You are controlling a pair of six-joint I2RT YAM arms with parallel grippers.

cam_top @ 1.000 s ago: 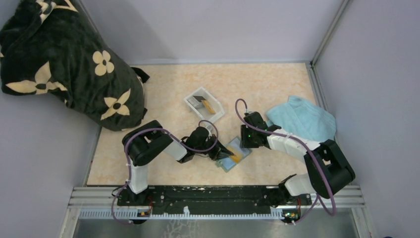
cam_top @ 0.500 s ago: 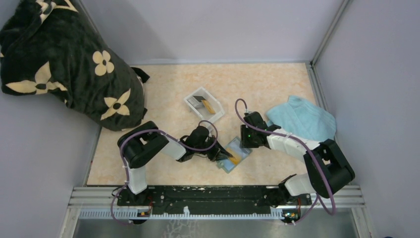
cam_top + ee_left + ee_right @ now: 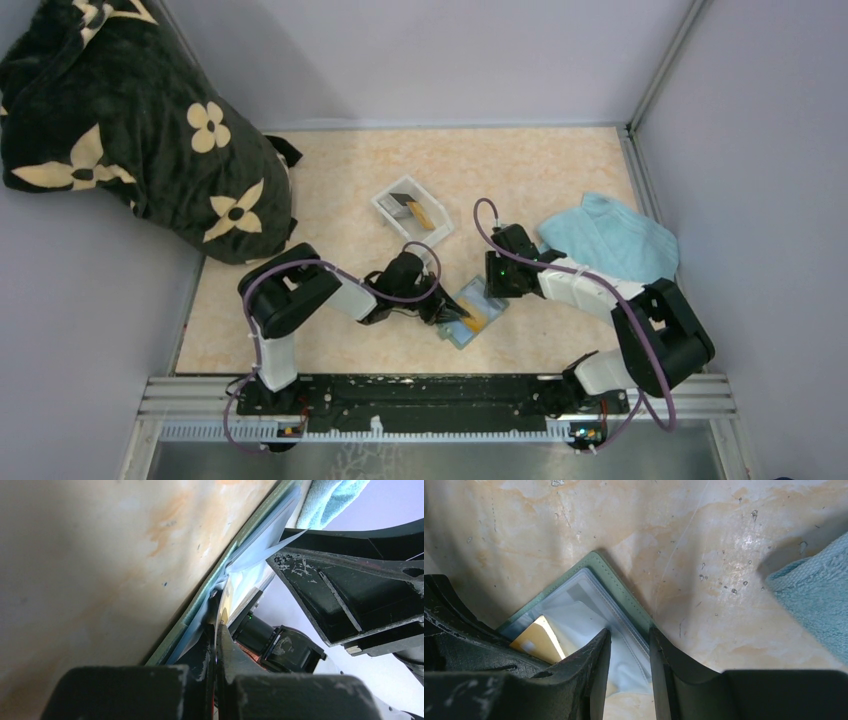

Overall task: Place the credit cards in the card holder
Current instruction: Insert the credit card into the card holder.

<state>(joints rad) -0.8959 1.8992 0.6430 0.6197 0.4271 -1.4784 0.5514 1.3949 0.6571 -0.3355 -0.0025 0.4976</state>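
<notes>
Pinching a card [image 3: 536,640] in my closed left pincer [image 3: 216,625], I aim it at the holder [image 3: 619,592], which my right pincer [image 3: 629,630], jaws slightly apart, pins steady.

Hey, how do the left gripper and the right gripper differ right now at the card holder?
The left gripper is shut, while the right gripper stands open with a clear gap. The left gripper's tips sit at the orange card in the pocket, while the right gripper straddles the green edge of the card holder. Both are low at the same opened holder.
</notes>
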